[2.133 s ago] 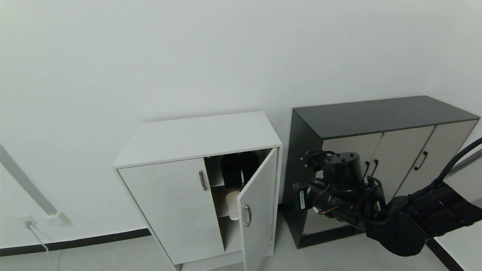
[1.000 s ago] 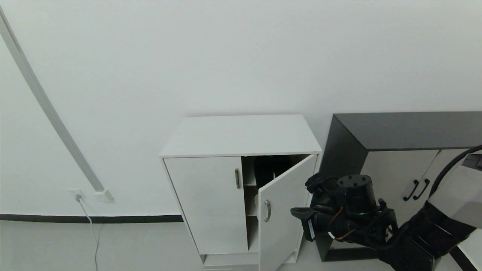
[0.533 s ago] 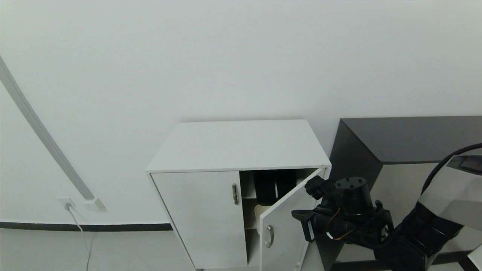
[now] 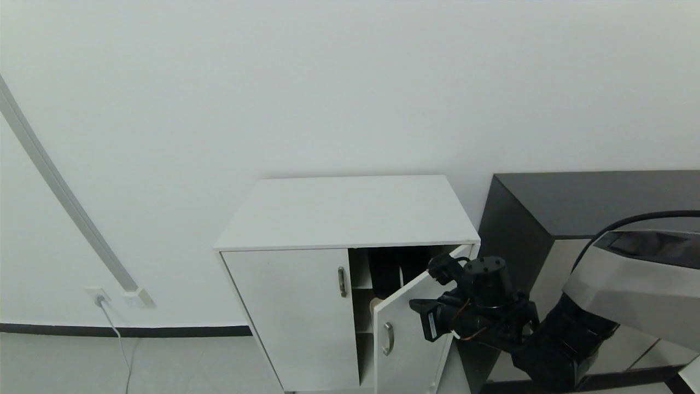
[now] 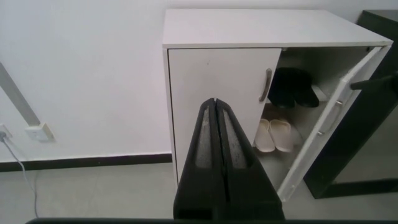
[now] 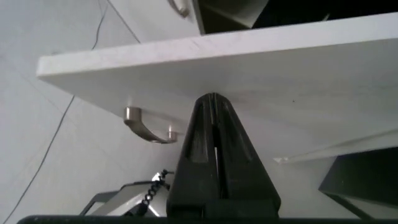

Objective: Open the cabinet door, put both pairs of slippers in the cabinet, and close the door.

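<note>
White wall (image 4: 328, 82) — black sideboard (image 4: 590, 200), grey floor (image 4: 109, 366).

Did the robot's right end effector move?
Yes. The right end effector slid left, closer to the open door, judged against the white cabinet's top corner, which held its place.

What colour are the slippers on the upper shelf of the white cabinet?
Black. The upper-shelf slippers show best in the left wrist view.

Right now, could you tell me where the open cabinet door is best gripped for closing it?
Probably its metal handle, approached from the outer face of the door: the upright bow stands off the panel near the free edge, leaving a gap for a finger.
</note>
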